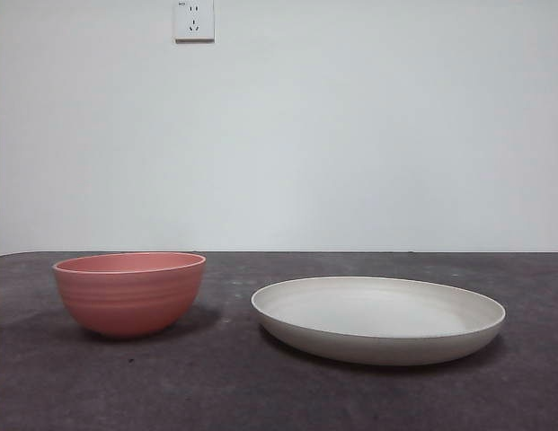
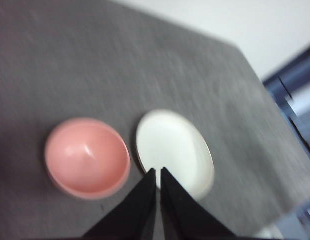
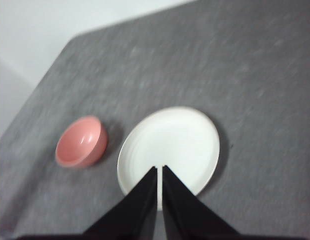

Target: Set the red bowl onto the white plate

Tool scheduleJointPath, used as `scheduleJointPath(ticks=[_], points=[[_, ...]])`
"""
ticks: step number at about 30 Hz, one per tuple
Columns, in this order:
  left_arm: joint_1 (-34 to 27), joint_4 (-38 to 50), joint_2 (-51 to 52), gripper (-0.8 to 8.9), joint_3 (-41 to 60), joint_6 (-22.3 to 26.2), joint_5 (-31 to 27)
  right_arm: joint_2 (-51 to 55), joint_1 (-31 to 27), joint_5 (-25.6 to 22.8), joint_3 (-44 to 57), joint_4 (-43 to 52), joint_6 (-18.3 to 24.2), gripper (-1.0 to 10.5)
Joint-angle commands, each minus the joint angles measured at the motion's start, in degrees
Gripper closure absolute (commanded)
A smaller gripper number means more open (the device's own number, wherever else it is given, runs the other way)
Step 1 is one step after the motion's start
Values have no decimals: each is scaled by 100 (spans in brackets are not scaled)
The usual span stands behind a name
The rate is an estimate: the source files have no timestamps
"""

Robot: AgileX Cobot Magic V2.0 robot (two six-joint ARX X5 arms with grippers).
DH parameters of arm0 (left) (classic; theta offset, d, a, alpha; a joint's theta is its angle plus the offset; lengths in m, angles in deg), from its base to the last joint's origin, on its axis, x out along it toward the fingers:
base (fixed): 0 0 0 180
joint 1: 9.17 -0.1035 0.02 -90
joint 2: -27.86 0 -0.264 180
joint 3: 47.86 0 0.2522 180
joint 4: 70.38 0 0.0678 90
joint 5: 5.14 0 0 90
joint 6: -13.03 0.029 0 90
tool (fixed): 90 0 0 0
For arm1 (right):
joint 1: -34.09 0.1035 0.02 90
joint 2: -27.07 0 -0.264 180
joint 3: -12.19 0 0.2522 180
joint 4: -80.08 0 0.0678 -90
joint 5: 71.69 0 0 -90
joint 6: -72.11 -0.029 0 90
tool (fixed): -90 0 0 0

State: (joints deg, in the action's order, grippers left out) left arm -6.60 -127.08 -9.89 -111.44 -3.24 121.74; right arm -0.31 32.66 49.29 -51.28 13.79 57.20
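Observation:
The red bowl (image 1: pixel 130 292) stands upright and empty on the dark table, left of the white plate (image 1: pixel 379 318), with a small gap between them. Neither arm shows in the front view. From high above, the left wrist view holds the bowl (image 2: pixel 87 157) and the plate (image 2: pixel 174 150) side by side, with my left gripper (image 2: pixel 157 172) shut and empty over the plate's near rim. The right wrist view also looks down from high up on the bowl (image 3: pixel 81 142) and the plate (image 3: pixel 169 147); my right gripper (image 3: pixel 159 170) is shut with nothing in it.
A dark grey table (image 1: pixel 261 395) carries both dishes. A white wall with a power socket (image 1: pixel 194 20) stands behind. The left wrist view shows the table's edge and blue framework (image 2: pixel 294 80) beyond it.

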Motion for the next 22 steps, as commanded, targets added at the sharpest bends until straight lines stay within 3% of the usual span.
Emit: scheduleJointPath(ticks=[1, 10, 18, 20, 22], points=[[83, -155, -258, 796, -103, 442, 181, -310, 17, 219, -142, -151, 518, 935], [282, -413, -717, 794, -103, 962, 177, -992, 17, 516, -142, -496, 946, 935], [282, -413, -717, 783, -103, 975, 177, -1034, 17, 505, -140, -496, 962, 934], [282, -415, -717, 747, -103, 975, 177, -1034, 17, 505, -140, -498, 962, 920], [282, -413, -717, 621, -103, 975, 175, -1034, 17, 503, -142, -494, 962, 804]])
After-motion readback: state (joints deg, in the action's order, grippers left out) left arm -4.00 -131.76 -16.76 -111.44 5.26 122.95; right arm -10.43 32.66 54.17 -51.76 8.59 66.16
